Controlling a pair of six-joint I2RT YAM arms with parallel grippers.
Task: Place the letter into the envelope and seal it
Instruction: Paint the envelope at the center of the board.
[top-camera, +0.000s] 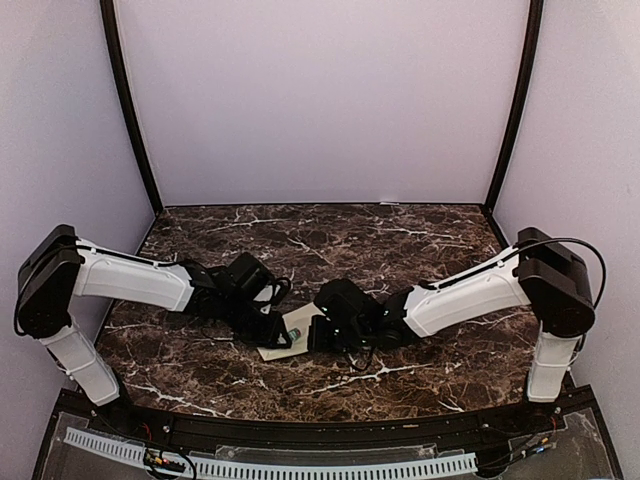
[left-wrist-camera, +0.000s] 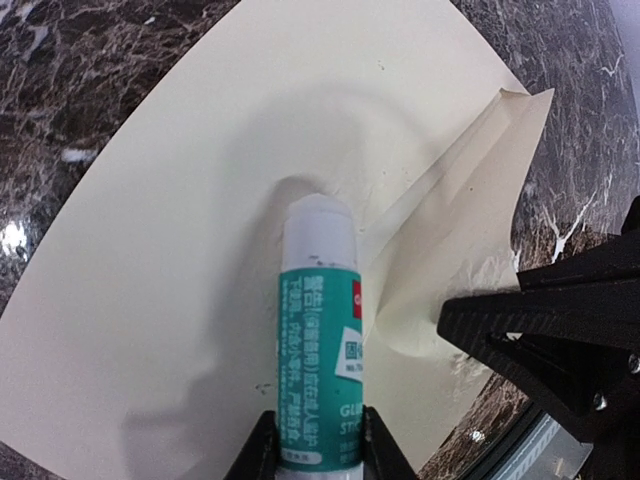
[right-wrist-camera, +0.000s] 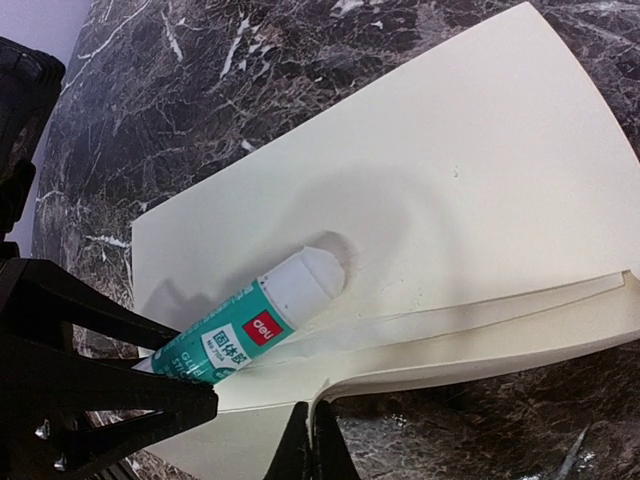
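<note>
The cream envelope lies flat on the marble table between the two arms. My left gripper is shut on a teal glue stick. The stick's white tip presses on the envelope's face next to the flap. My right gripper is shut on the edge of the flap and holds it lifted off the envelope body. From the right wrist, the glue stick leans in from the left, its tip just inside the flap's fold. The letter is out of view.
Dark marble table stretches behind the arms, with lilac walls on three sides. The right gripper's black body sits close to the flap, and the left gripper's body is close on the right wrist's left.
</note>
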